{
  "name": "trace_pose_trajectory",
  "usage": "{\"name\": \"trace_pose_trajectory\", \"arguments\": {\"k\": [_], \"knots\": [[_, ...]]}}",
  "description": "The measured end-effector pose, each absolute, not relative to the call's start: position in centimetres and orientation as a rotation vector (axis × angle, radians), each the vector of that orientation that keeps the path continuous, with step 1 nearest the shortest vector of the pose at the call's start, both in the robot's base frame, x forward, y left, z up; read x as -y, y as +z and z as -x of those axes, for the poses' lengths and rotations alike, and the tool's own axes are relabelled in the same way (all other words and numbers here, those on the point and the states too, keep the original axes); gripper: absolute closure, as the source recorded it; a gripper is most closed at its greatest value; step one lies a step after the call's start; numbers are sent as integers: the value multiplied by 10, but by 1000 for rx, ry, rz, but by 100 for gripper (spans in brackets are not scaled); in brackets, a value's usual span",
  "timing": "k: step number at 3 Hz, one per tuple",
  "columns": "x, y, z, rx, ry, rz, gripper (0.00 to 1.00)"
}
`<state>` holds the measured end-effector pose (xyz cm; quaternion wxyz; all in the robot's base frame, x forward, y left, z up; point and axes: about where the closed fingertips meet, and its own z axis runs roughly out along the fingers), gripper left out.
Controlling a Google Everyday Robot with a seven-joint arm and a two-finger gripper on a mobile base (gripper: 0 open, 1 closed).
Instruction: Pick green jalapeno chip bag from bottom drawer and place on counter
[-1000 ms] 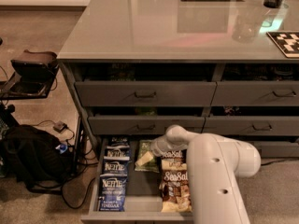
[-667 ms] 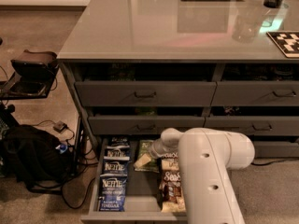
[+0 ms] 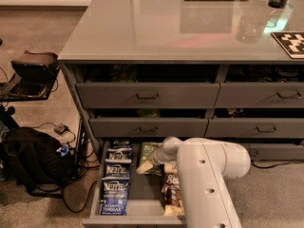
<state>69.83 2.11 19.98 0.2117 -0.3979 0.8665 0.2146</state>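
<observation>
Gripper [image 3: 146,166] low inside the open bottom drawer [image 3: 133,219], at the near edge of the green jalapeno chip bag [image 3: 149,150]. Touching it or just above it: cannot tell. Spread or clamped: cannot tell either. Entry from the right, with the white arm [image 3: 204,184] covering much of the drawer's right half.

Green bag lying in the middle of the drawer, toward the far end, between blue Kettle bags [image 3: 114,194] on the left and tan Sea Salt bags [image 3: 171,194] on the right.

Done, judging by the layout: drawer out, reach made to the right bag. Not yet lifted, by the look of it.

Left to do: secure the grasp, raise the bag clear of the drawer and past the two drawers above [image 3: 147,97], carry it up to the counter [image 3: 156,27], set it down, let go. Roughly a third of the way through.
</observation>
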Motion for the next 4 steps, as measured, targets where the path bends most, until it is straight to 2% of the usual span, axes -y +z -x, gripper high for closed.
{"name": "trace_pose_trajectory", "arguments": {"k": [4], "knots": [[-50, 149, -728, -2363, 619, 1252, 0]]}}
